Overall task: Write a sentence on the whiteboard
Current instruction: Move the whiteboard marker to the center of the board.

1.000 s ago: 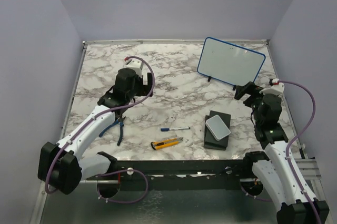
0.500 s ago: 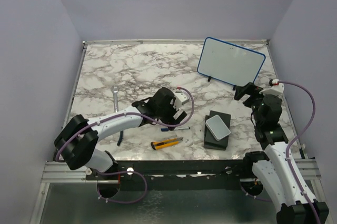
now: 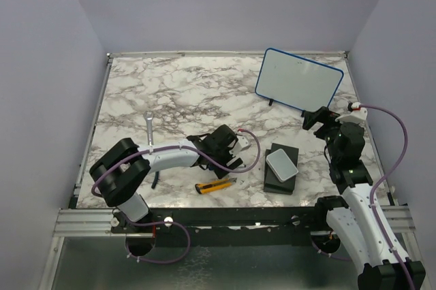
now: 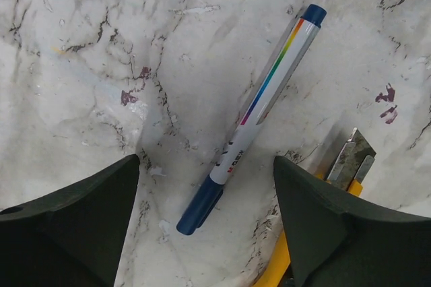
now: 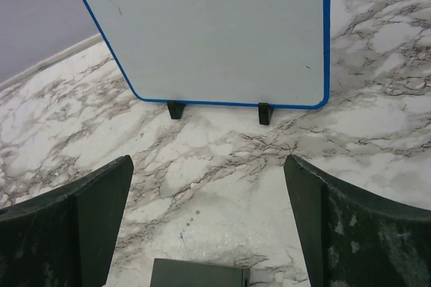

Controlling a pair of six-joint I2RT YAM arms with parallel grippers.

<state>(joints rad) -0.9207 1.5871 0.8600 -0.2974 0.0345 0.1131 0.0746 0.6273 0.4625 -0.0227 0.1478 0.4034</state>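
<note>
**Marker pick-up in hand, board blank**

Judged from the layout: the fetching step, with no pen held and nothing written.

Left gripper [image 4: 205,172] low over the marker [image 4: 250,118], jaws spread wide, one finger on either side, gripping nothing. Marker flat on the marble table [image 3: 170,92], near the front edge, lying slantwise across the gap between the fingers. White barrel with a rainbow stripe, blue at both ends; cannot tell from here whether capped. Just beside its lower end, a yellow utility knife [image 3: 214,186], close to the finger on the right of the wrist view.

Right gripper [image 5: 209,166] also wide open and empty, hanging above bare marble and facing the whiteboard [image 5: 215,31] from the near side, well apart from it. Whiteboard upright on two small black feet at the far right of the table, turned at an angle to the back edge. No sentence on it, only a few faint specks. Nearer the front, a pale box [image 3: 281,165] sitting on a dark box [image 3: 281,182]; over on the left, a wrench [image 3: 149,126].

Next move, as a judgement:
- Turn the wrist to square the fingers to the slanted barrel.
- Lower, then close around the middle of the barrel.
- Keep the right-hand finger off the knife to avoid dragging or pinching it along.
- Grip firmly, since a round, smooth barrel is likely to roll or pivot under a skewed squeeze.
- Afterwards, probably a cap to deal with before carrying the tip across to the board.
</note>
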